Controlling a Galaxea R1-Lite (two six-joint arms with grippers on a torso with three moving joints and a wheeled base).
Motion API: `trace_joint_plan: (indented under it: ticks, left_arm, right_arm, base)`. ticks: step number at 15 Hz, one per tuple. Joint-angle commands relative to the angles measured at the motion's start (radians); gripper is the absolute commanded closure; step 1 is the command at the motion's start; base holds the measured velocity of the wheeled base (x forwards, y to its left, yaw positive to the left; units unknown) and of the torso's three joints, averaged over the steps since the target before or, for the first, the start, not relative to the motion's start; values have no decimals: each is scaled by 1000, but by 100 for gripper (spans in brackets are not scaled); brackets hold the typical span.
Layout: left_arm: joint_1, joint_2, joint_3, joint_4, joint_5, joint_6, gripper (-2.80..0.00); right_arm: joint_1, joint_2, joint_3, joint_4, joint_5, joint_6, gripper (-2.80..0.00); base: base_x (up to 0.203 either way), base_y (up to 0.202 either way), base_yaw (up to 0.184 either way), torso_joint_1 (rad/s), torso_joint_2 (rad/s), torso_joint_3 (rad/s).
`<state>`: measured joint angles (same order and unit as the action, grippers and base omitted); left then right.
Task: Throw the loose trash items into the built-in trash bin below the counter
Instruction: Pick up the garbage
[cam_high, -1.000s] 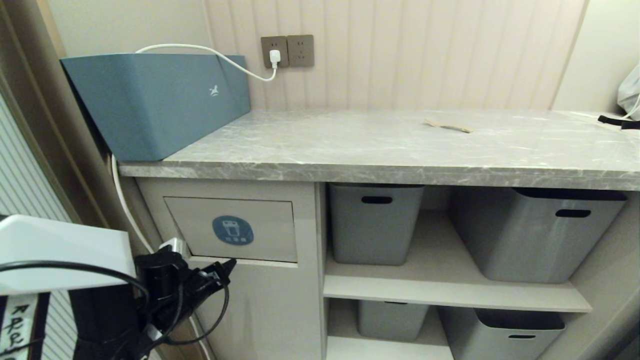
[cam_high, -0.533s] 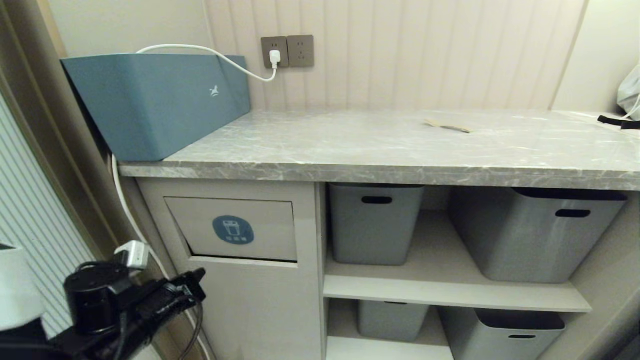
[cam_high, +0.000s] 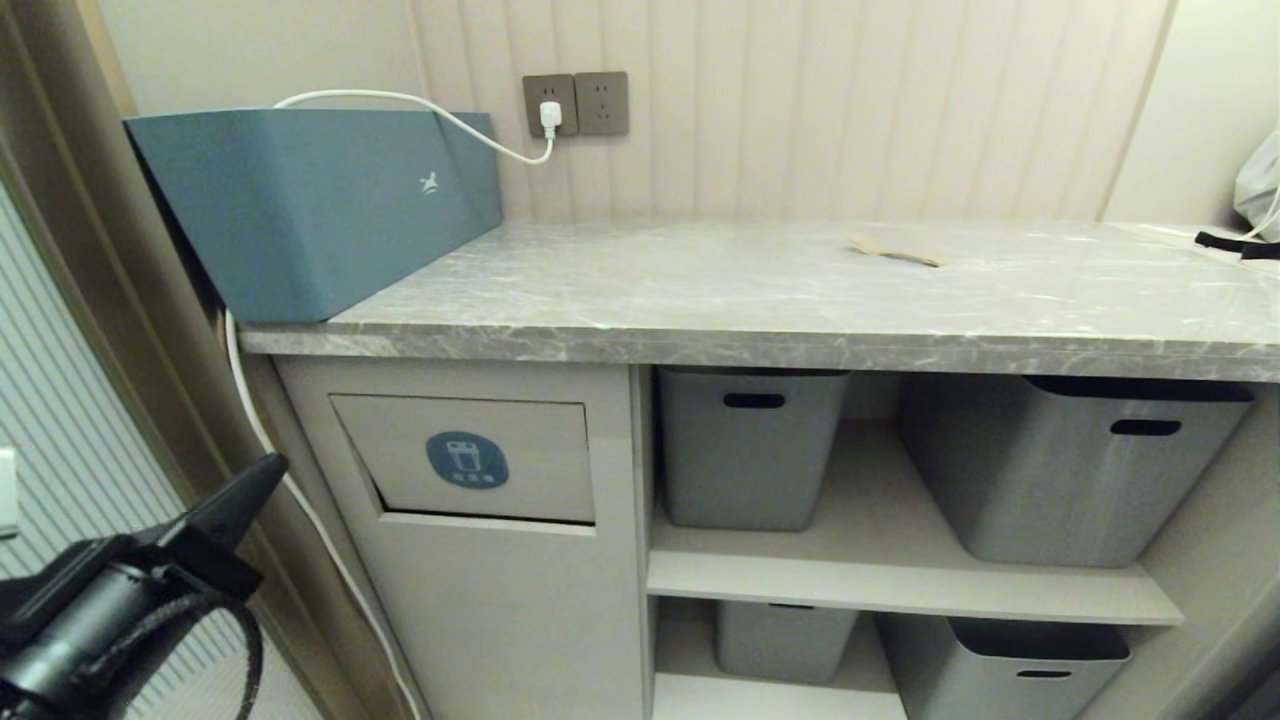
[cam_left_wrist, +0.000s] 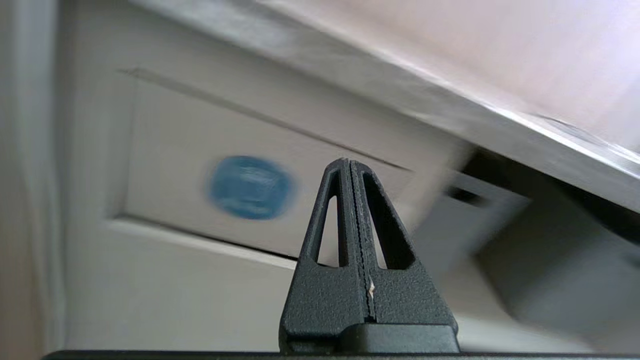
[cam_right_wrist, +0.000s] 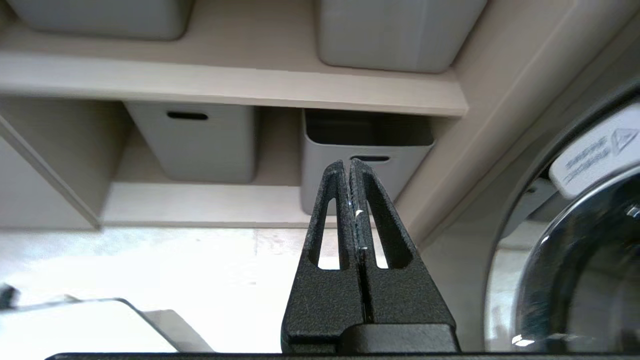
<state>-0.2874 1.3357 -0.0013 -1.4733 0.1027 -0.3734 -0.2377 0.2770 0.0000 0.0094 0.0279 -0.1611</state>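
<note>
One brown cardboard scrap (cam_high: 895, 251) lies flat on the counter (cam_high: 700, 290), right of centre and toward the far wall. The built-in trash bin (cam_high: 465, 458) sits below the counter's left end, its flap tilted slightly ajar. The left gripper (cam_high: 265, 470) hangs low, left of the bin, fingers pressed together and empty. The right gripper (cam_right_wrist: 348, 167) is low by the bottom shelf's grey tubs (cam_right_wrist: 367, 150), likewise pressed together, empty.

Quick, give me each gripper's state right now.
Left gripper: closed, holding nothing, left of the bin flap.
Right gripper: closed, holding nothing.
</note>
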Motion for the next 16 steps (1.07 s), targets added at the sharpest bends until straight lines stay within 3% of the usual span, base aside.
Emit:
trace_joint_plan:
  ticks: [1,3,5,7,9,11,13,14,16]
  left_arm:
    - [-1,-88,3,25,-60,11,0]
    - [-1,-192,3,245,-182,134,0]
    - [1,-402,3,621,-235,260,0]
    - [2,-685,-7,997,-221,328,0]
    - [16,-917,-38,1350,-169,350,0]
    - [95,-1053,-58,1514,-135,366,0]
    - [274,-1081,-70,1601,-126,390,0]
    - [324,-1120,-73,1625,-129,407,0]
    - [316,-1268,-76,1655,-142,442,0]
  right_arm:
    - [0,1,0,0,11,-24,0]
    - [0,1,0,0,14,-26,0]
    - [0,2,0,0,14,-24,0]
    - [0,1,0,0,14,-23,0]
    - [0,1,0,0,12,-17,0]
    - [0,2,0,1,14,-21,0]
    - [0,2,0,1,12,-8,0]
    - [0,2,0,0,11,9,0]
    - [0,1,0,0,12,29,0]
  base:
    - [0,0,0,0,0,0]
    - [0,0,0,0,0,0]
    - [0,0,0,0,0,0]
    - [0,0,0,0,0,0]
    - [0,0,0,0,0,0]
    - [0,0,0,0,0,0]
    - [0,0,0,0,0,0]
    - [0,0,0,0,0,0]
    - [0,0,0,0,0,0]
